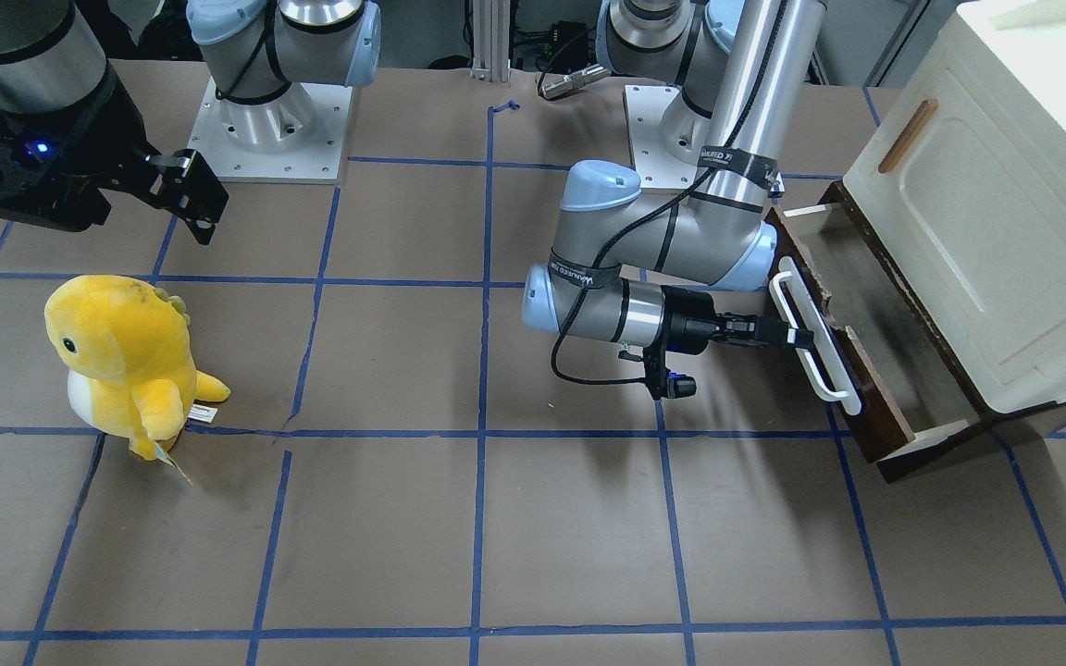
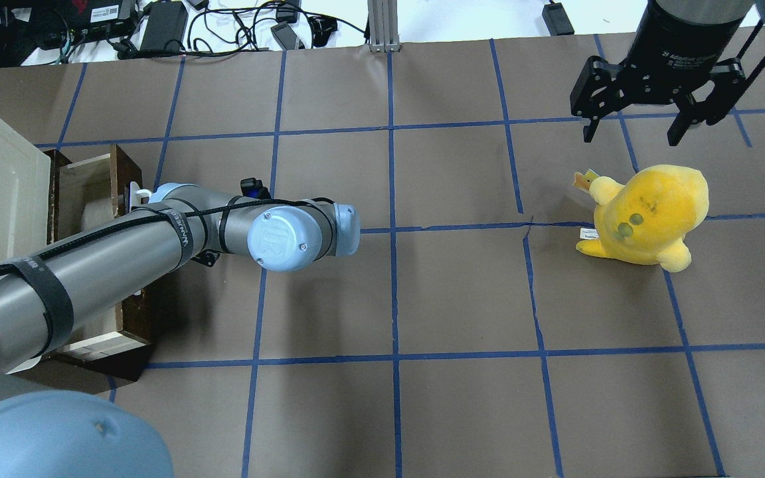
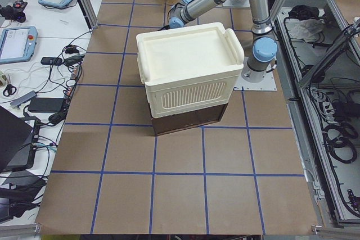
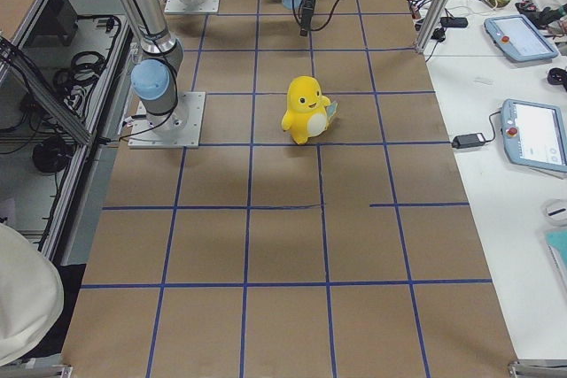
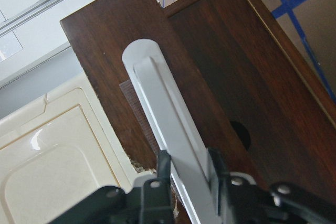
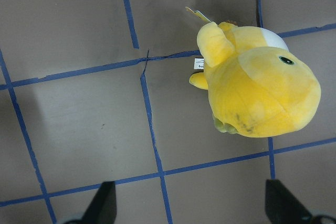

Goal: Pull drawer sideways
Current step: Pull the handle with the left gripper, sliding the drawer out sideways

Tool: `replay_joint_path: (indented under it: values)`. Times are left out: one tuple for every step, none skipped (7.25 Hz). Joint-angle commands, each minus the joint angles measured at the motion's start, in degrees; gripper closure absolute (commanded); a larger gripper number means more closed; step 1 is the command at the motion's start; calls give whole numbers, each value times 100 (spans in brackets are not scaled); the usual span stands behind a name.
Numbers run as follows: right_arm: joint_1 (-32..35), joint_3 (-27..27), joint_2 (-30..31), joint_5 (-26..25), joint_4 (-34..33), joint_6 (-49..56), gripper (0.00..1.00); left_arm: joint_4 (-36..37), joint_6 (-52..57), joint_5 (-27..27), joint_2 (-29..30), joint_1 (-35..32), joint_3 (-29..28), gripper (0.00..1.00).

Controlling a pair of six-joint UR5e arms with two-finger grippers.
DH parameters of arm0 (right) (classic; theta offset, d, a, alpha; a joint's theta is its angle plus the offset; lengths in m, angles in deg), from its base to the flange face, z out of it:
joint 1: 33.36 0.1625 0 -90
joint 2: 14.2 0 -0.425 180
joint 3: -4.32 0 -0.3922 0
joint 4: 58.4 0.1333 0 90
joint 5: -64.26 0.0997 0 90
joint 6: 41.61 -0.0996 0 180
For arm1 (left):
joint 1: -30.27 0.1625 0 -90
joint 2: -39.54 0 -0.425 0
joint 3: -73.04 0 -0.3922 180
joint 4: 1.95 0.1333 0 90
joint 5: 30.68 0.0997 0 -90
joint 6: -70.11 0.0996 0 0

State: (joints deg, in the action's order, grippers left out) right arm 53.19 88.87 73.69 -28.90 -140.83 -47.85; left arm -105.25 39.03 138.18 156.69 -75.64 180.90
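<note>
- Step in hand: the grasp looks made and the pull is done. The left hand (image 1: 797, 338) reaches level across the desk (image 1: 533, 536), and its two fingers (image 5: 164, 167) are clamped on the white handle (image 1: 834, 375), one on each side of the bar, as the left wrist view shows.
- The grip sits a little past the bar's middle, toward the end farther from the robot's base.
- The drawer (image 1: 875, 314) is at the desk's end on the robot's left, under the cream cabinet (image 1: 986, 213). It stands partly out, with its greyish inside and pale side walls open to view, and its dark front faces the desk's middle.
- Relative to the hand, the drawer's front lies just beyond the fingertips, across the line of reach, with the cabinet behind it.
- Next move, as I judge it: open the left hand's fingers and let go of the handle. A further pull could jam the drawer or drag the cabinet with it.
- How much travel remains I cannot tell, since the drawer's back end is hidden under the cabinet.
- The right hand (image 2: 633, 133) hangs above the desk well apart from the drawer, fingers wide apart and holding nothing, near a yellow plush (image 2: 648, 212).
</note>
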Motion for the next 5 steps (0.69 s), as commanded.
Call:
replay_joint_path:
  values:
    - [-6, 0, 0, 0, 7, 0, 0, 12, 13, -3, 27, 0, -106, 68]
    - [2, 0, 0, 0, 7, 0, 0, -6, 14, -38, 62, 0, -159, 68]
    - [2, 0, 0, 0, -2, 0, 0, -15, 14, -38, 63, -9, -160, 68]
    - [-6, 0, 0, 0, -2, 0, 0, -41, 14, -55, 63, -26, -160, 68]
    - [2, 0, 0, 0, -2, 0, 0, -32, 14, -56, 63, -26, -160, 68]
